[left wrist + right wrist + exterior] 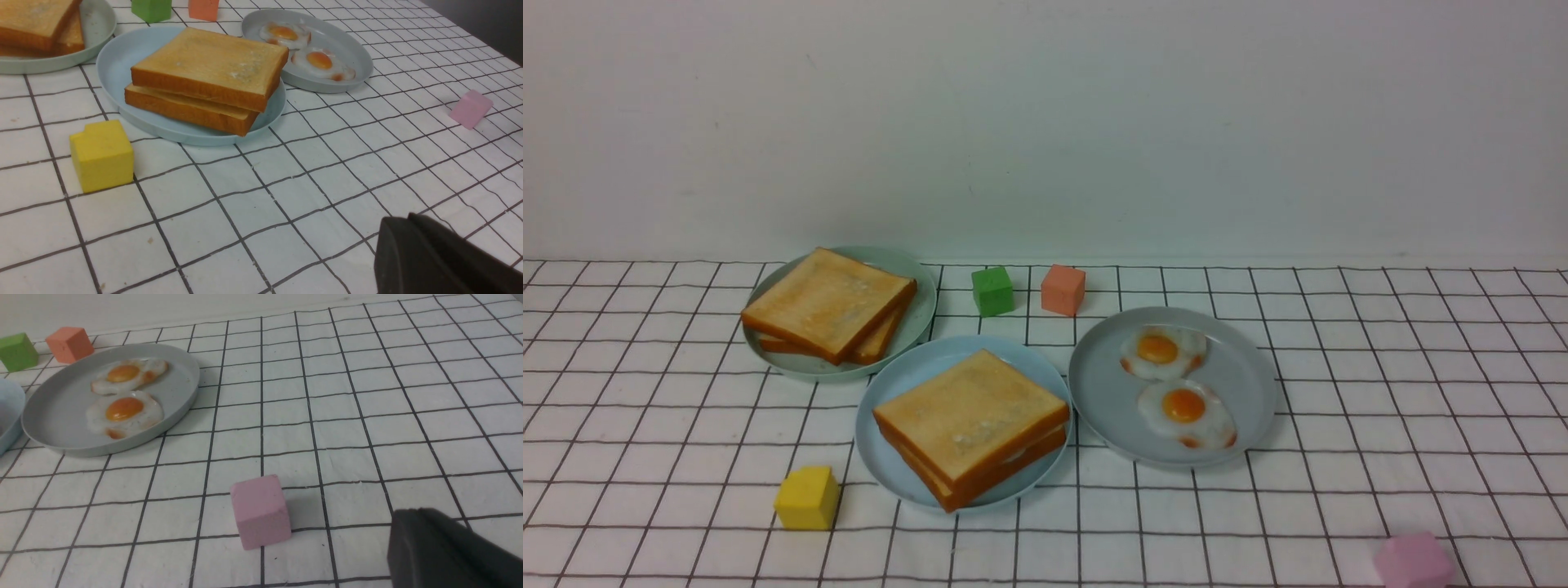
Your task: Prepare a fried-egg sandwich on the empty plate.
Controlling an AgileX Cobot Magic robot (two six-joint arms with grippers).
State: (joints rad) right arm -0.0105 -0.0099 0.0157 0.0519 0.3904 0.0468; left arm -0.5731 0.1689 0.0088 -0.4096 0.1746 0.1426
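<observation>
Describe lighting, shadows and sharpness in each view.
Front view: flat, even light, soft overall, faint shadow under the yellow block. Left wrist view: sandwich crisp, dark pincer part at the corner blurred. Right wrist view: pink block sharp, casting a soft shadow; no glare.

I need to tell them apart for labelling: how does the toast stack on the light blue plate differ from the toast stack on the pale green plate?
The fried-egg sandwich shows a sliver of white egg between its slices; the plain toast stack shows none. The sandwich sits on the light blue plate, nearer the robot; the plain stack sits on the pale green plate, farther back and left. Both are two golden-brown slices, slightly offset.
</observation>
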